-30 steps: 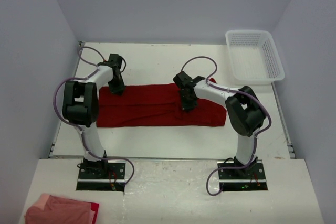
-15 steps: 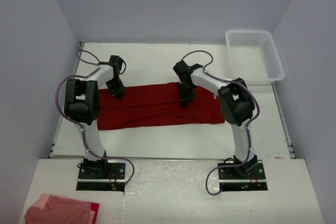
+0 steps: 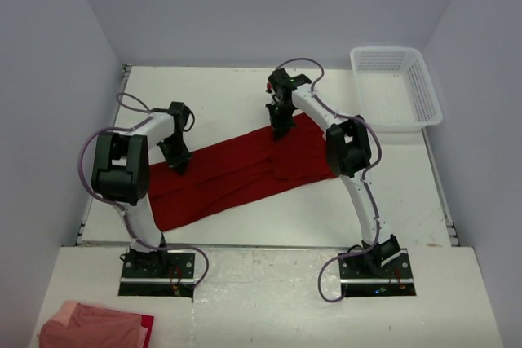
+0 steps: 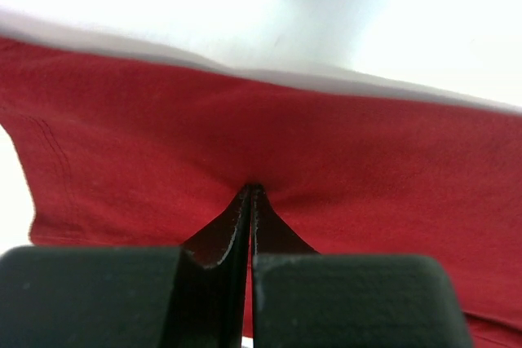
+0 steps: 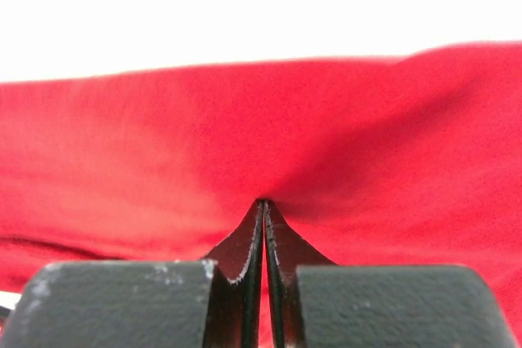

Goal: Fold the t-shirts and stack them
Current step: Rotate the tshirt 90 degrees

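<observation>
Red t-shirt [image 3: 236,173] lies on table [image 3: 220,95], diagonal, right end farther from bases. Left gripper [image 4: 250,195] pinched tight on cloth at shirt's left far edge, fabric puckered at tips. Right gripper [image 5: 263,205] likewise clamped on shirt's far right part. White basket [image 3: 395,87] at far right corner, apart from shirt. Pink cloth [image 3: 94,325] on front ledge, left.

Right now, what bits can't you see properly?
- Pink cloth, top view: cut off by the bottom edge.
- Red t-shirt, wrist views: only a close patch shows; the rest runs past the edges.
- Left gripper and right gripper: in the top view their own bodies hide the fingertips.
- Right wrist view: background washed out white.
</observation>
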Robot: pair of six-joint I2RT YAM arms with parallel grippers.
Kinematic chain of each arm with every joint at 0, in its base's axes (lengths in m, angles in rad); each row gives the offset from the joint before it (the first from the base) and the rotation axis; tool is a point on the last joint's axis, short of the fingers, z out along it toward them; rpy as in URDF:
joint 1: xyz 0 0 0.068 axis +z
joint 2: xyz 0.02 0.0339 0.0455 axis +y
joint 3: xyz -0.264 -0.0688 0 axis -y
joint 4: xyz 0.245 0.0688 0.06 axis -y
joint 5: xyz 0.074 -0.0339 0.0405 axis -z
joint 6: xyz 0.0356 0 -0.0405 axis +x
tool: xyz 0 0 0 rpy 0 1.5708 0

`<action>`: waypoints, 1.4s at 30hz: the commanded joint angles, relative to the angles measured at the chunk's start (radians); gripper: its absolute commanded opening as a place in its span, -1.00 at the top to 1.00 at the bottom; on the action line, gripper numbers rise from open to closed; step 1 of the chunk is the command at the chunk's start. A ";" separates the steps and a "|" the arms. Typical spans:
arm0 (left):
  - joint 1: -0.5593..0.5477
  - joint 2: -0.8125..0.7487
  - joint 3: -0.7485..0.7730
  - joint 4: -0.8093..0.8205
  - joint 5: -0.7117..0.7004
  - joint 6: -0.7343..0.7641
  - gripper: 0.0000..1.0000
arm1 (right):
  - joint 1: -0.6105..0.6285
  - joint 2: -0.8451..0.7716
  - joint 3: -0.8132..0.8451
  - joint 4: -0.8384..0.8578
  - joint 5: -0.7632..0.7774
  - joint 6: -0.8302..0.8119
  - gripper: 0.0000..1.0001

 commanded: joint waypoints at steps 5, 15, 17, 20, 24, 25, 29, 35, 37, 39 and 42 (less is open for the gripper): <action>-0.076 -0.050 -0.105 -0.098 -0.092 0.021 1.00 | -0.064 0.055 0.200 0.029 -0.033 -0.089 0.95; -0.225 -0.354 0.159 0.083 -0.124 0.136 1.00 | -0.073 -0.450 0.117 0.316 0.028 -0.112 1.00; -0.238 -0.351 0.238 0.150 0.033 0.197 1.00 | -0.073 -0.514 0.169 0.246 0.119 -0.086 1.00; -0.239 -0.249 0.325 0.316 0.426 0.279 1.00 | -0.073 -0.672 0.162 0.109 0.220 -0.049 1.00; -0.265 0.001 0.484 0.397 0.789 0.328 1.00 | -0.073 -0.889 -0.061 -0.032 0.387 0.001 1.00; -0.275 0.070 0.522 0.413 0.812 0.342 1.00 | -0.073 -0.938 -0.112 -0.037 0.395 0.011 1.00; -0.311 0.227 0.621 0.475 1.034 0.388 1.00 | -0.073 -1.225 -0.355 -0.016 0.384 0.061 1.00; -0.335 0.414 0.757 0.474 1.164 0.429 1.00 | -0.072 -1.347 -0.536 -0.065 0.381 0.054 1.00; -0.346 0.459 0.774 0.479 1.201 0.442 1.00 | -0.072 -1.370 -0.605 -0.066 0.374 0.061 1.00; -0.355 0.486 0.779 0.488 1.207 0.443 1.00 | -0.070 -1.394 -0.668 -0.057 0.361 0.063 1.00; -0.377 0.577 0.849 0.401 1.151 0.461 1.00 | -0.067 -1.419 -0.706 -0.048 0.361 0.074 1.00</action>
